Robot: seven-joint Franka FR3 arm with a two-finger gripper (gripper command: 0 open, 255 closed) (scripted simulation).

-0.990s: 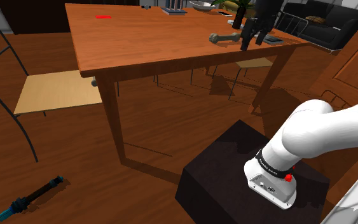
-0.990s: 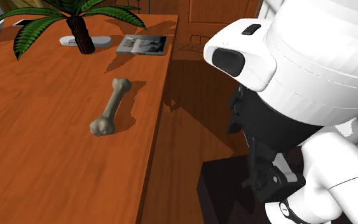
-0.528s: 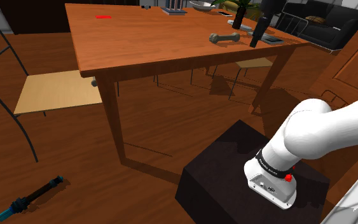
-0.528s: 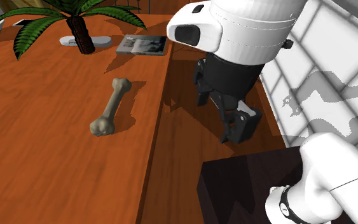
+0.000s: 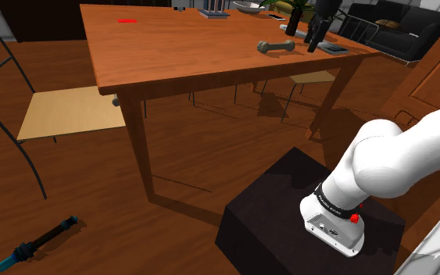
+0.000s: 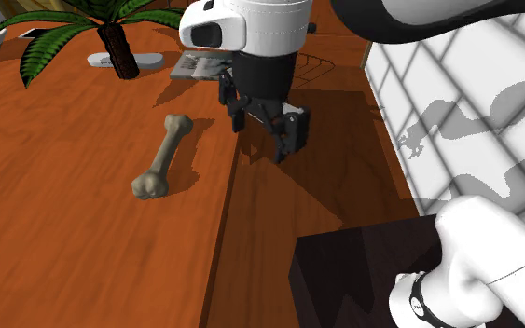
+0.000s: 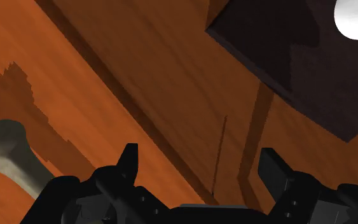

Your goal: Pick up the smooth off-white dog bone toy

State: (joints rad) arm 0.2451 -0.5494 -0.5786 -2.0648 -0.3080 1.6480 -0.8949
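A grey-beige dog bone toy (image 6: 160, 158) lies flat on the wooden table (image 6: 55, 242), close to the table's edge toward the second exterior view's right. In the shoulder view the bone (image 5: 276, 47) sits near the table's far right side. My black gripper (image 6: 260, 135) hangs open over the table's edge, just beside the bone and apart from it, with nothing between its fingers. In the wrist view the gripper (image 7: 199, 168) has its fingers spread above the table's edge, and one knobbed end of the bone (image 7: 9, 156) lies off to the side of one finger (image 7: 128, 162).
A potted palm (image 6: 111, 37) and a magazine (image 6: 209, 65) stand on the table behind the bone. The dark stand (image 5: 304, 219) sits on the wooden floor below. A chair (image 5: 62, 109), a blue-black tool (image 5: 34, 244) and a dark sofa (image 5: 390, 27) surround the table.
The gripper has swung from up high off the table's side to the table's edge, closer to the bone. The bone has not moved.
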